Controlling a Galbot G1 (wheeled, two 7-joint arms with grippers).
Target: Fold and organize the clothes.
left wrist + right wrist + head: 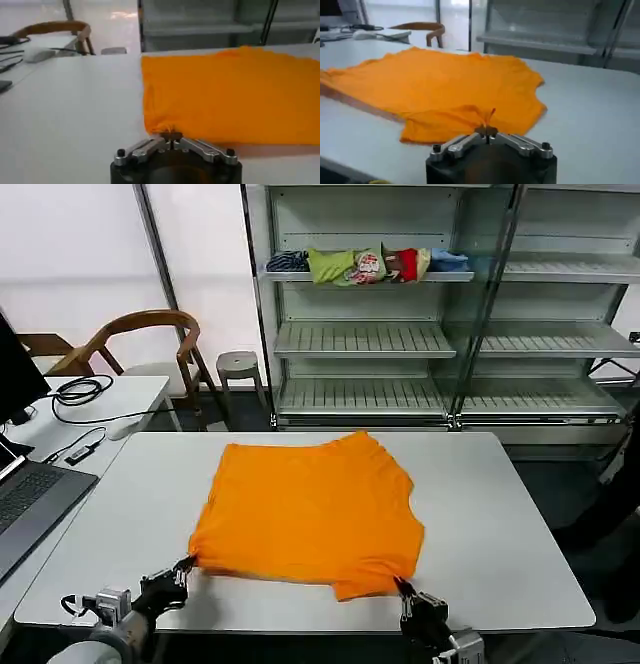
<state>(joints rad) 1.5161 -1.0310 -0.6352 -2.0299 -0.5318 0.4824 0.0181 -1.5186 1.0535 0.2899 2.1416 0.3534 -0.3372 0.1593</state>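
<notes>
The orange T-shirt (310, 514) lies spread out on the white table (500, 514), plain side up. My left gripper (186, 566) is shut on its near left corner, close to the table's front edge. In the left wrist view the shirt (225, 95) spreads away from my pinched left gripper (171, 135). My right gripper (404, 588) is shut on the near right corner, where the cloth bunches. A small fold of the shirt (440, 90) stands up between the closed jaws of the right gripper (486, 129).
A laptop (25, 509) and cables (80, 392) sit on a side desk at the left, with a wooden chair (140, 334) and a stool (238, 366) behind. Metal shelves (440, 339) stand at the back, holding a multicoloured bundle of garments (365, 264).
</notes>
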